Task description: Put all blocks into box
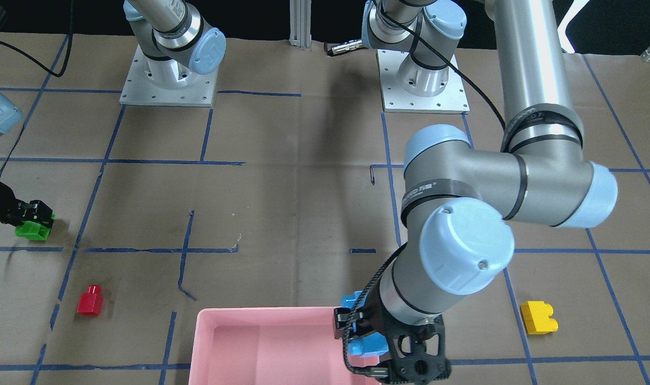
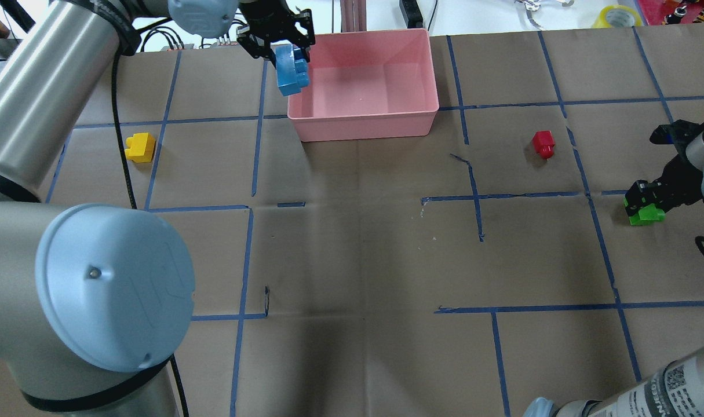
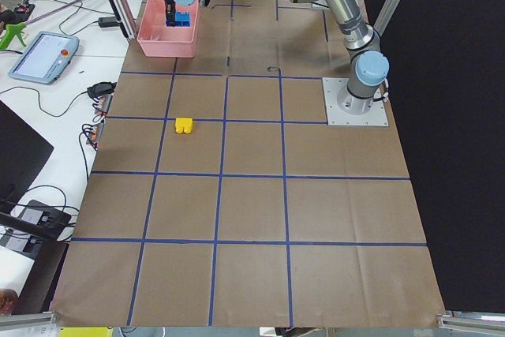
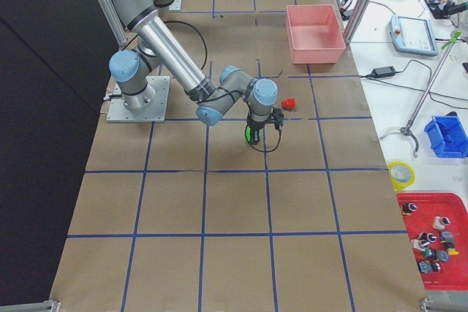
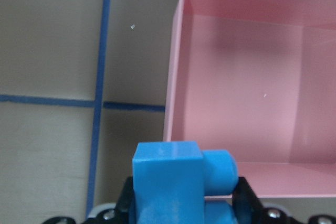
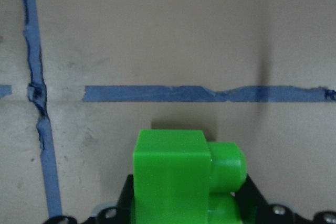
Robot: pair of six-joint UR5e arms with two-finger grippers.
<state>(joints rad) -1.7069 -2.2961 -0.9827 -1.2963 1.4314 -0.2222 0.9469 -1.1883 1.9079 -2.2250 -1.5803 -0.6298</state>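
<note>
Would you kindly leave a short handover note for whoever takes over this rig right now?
Left pincer: shut on the light blue brick, held at the left rim of the pink box, not yet released.
Right pincer: shut on the green brick, low near the table, far from the box.
Red brick and yellow brick: loose on the table.
Done: nothing is in the box.
Left: all four bricks.

Taped table (image 2: 357, 260), tape roll (image 2: 605, 13), blue bin (image 4: 447, 135)
</note>
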